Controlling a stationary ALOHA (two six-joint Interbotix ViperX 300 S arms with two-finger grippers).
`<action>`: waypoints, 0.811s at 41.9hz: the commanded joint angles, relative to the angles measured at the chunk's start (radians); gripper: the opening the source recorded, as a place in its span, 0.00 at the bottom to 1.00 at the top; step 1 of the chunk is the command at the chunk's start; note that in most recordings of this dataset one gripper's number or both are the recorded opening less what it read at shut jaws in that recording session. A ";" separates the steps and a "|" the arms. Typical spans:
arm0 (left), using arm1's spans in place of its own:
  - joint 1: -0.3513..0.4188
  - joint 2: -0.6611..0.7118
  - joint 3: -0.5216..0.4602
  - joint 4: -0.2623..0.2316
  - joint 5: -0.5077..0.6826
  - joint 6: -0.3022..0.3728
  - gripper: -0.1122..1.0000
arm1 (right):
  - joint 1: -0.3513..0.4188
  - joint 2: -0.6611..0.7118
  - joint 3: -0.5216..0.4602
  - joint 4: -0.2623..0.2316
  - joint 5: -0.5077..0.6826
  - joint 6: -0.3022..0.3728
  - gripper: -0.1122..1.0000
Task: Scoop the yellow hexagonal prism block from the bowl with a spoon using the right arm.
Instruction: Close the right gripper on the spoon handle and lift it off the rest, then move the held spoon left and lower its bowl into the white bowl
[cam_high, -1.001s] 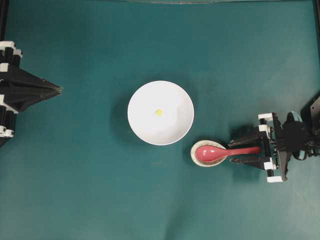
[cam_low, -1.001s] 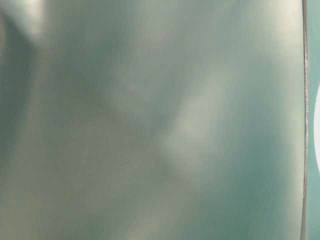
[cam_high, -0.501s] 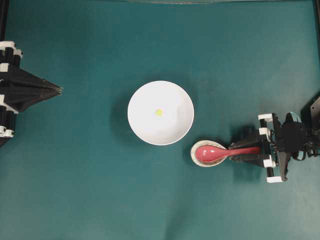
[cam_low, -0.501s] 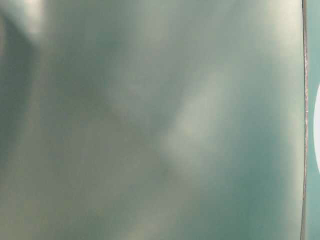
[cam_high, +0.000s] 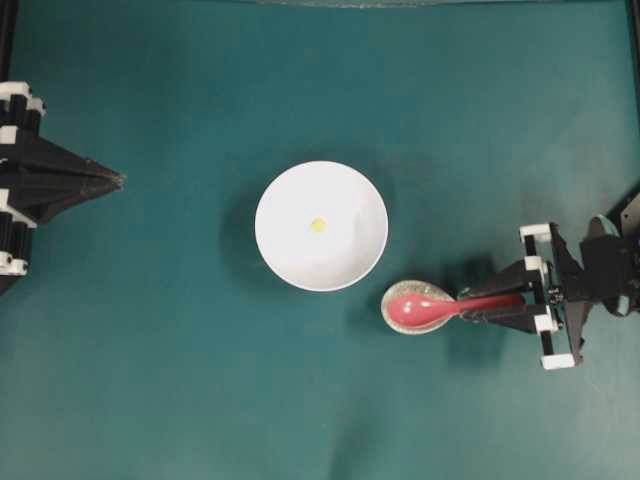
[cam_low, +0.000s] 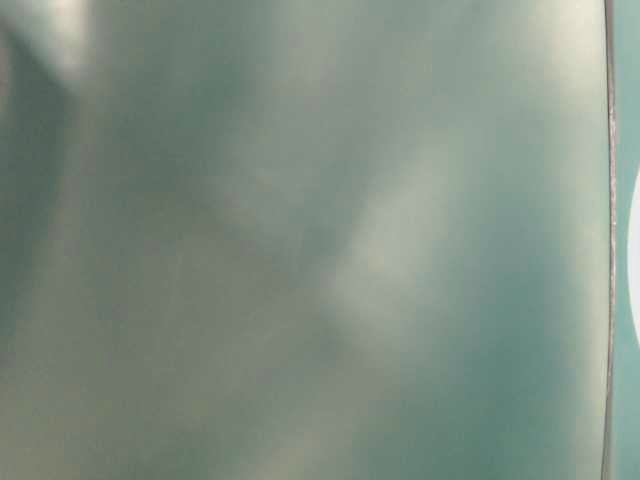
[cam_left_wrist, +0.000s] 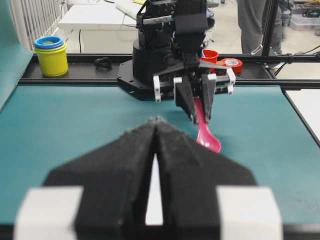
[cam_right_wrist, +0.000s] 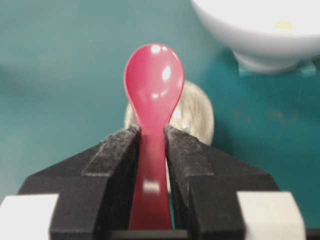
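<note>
The spoon (cam_high: 445, 306) is held by its handle between the two black pads of the right gripper (cam_high: 500, 303), which are closed against it on both sides, as is seen plainly in the right wrist view, where the handle (cam_right_wrist: 151, 180) is pinched between the pads (cam_right_wrist: 118, 165). In the overhead view the spoon's long axis is laid almost left to right, with the oval scoop pointed away from the right arm (cam_high: 600, 285) and toward the middle of the table (cam_high: 200, 380); the handle end is turned toward the arm. The scoop is seen over the small speckled spoon rest (cam_high: 412, 308); whether it is touching the rest cannot be told. In the left wrist view the spoon (cam_left_wrist: 205, 130) is seen tilted, scoop end lower than handle. The bowl (cam_high: 321, 225) is set near the middle of the table, just beside the spoon rest, and the yellow hexagonal prism block (cam_high: 317, 225) is lying inside it near its centre. The left gripper (cam_high: 112, 181) is kept well apart at the left edge, its pointed fingers brought together on nothing. The table-level view is blurred.
</note>
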 joint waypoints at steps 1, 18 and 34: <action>0.002 0.011 -0.017 0.002 -0.003 0.002 0.10 | -0.014 -0.092 -0.011 0.002 0.051 -0.029 0.30; 0.003 0.012 -0.015 0.003 -0.003 0.002 0.10 | -0.212 -0.399 -0.138 0.002 0.541 -0.207 0.30; 0.003 0.012 -0.017 0.003 -0.005 0.003 0.10 | -0.453 -0.439 -0.385 -0.023 1.066 -0.287 0.30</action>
